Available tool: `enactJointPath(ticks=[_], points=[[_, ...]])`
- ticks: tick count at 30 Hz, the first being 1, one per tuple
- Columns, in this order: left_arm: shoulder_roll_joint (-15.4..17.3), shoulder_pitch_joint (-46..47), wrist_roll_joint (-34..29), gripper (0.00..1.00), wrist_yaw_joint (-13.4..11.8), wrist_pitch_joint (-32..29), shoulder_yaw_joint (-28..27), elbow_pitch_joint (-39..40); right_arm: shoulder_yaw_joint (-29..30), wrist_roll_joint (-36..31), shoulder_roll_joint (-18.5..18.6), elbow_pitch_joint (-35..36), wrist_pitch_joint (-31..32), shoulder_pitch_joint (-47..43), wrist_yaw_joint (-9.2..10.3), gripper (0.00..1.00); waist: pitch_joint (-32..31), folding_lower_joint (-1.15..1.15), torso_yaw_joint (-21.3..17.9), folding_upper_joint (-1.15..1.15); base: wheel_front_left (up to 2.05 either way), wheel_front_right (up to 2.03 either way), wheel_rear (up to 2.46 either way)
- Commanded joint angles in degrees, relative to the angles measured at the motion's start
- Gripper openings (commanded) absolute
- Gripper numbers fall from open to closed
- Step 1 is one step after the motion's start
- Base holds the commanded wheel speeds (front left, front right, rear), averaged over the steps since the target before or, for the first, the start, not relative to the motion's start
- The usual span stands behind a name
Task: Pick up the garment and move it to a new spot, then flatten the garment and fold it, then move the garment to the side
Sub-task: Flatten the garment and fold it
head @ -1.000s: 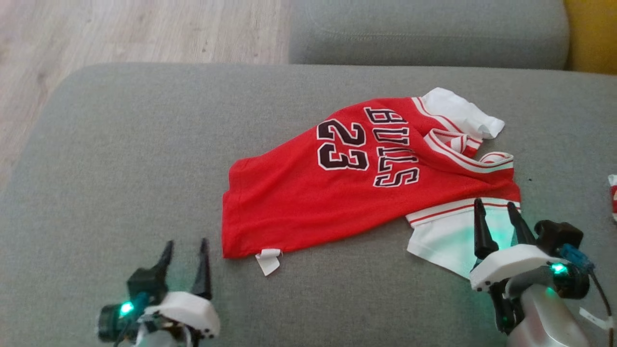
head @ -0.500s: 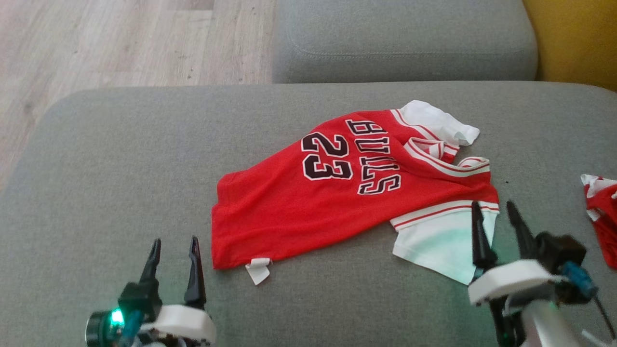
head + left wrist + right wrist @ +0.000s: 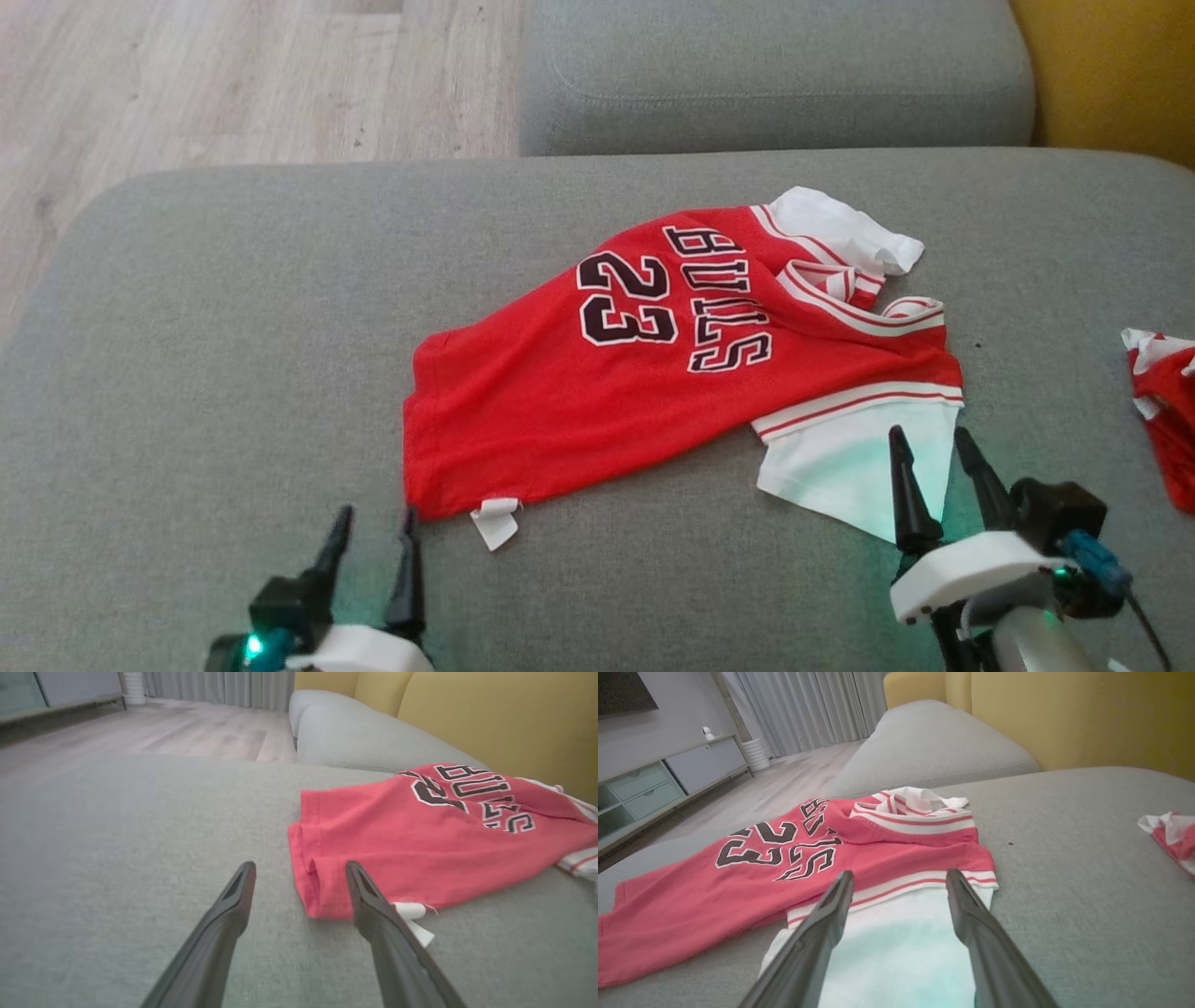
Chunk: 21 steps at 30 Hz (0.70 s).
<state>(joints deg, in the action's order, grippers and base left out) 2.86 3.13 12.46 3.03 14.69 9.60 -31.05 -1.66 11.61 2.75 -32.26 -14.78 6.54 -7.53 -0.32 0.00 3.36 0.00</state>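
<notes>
Where the jersey lies: the red Bulls 23 jersey [image 3: 607,392] is spread out, a little rumpled, on the grey sofa seat [image 3: 233,327], lettering up, hem toward my left and collar toward my right.
Sleeve: a white sleeve [image 3: 831,467] sticks out below the striped trim on the side nearest me, tinted green by my light.
Tag: a small white tag [image 3: 495,521] pokes out at the near hem corner.
Left gripper: my left gripper [image 3: 376,511] is spread wide and empty, its fingertips just short of that hem corner, one finger beside the tag.
Right gripper: my right gripper [image 3: 930,431] is released and empty, fingertips over the white sleeve; I cannot tell whether they touch it.
Further out: a second red-and-white cloth [image 3: 1162,401] lies well apart at the seat's right edge; beyond are another grey cushion [image 3: 775,75], a yellow backrest [image 3: 1111,75] and a wooden floor [image 3: 233,75].
</notes>
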Motion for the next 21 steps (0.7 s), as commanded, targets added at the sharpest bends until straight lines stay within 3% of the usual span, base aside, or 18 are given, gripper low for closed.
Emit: enactJointPath(ticks=[1,6,21], points=[[0.03,2.95,1.17,1.0,0.61,0.31,-0.66,0.51,-1.72,0.17,0.13,1.03,-0.22,2.65,0.04,1.0,0.48,0.0,-0.14,0.0,0.0,0.0,0.0],[0.03,4.88,3.71,1.0,2.15,0.31,1.87,-2.34,-2.01,-0.44,0.13,-0.61,-0.22,2.93,0.04,1.0,2.42,0.0,-0.86,0.0,0.0,0.0,0.0],[0.02,8.36,5.52,1.0,3.12,0.31,2.81,-6.1,-1.67,-1.71,0.13,-1.6,-0.22,4.18,0.04,1.0,5.43,0.0,-2.56,0.0,0.0,0.0,0.0]])
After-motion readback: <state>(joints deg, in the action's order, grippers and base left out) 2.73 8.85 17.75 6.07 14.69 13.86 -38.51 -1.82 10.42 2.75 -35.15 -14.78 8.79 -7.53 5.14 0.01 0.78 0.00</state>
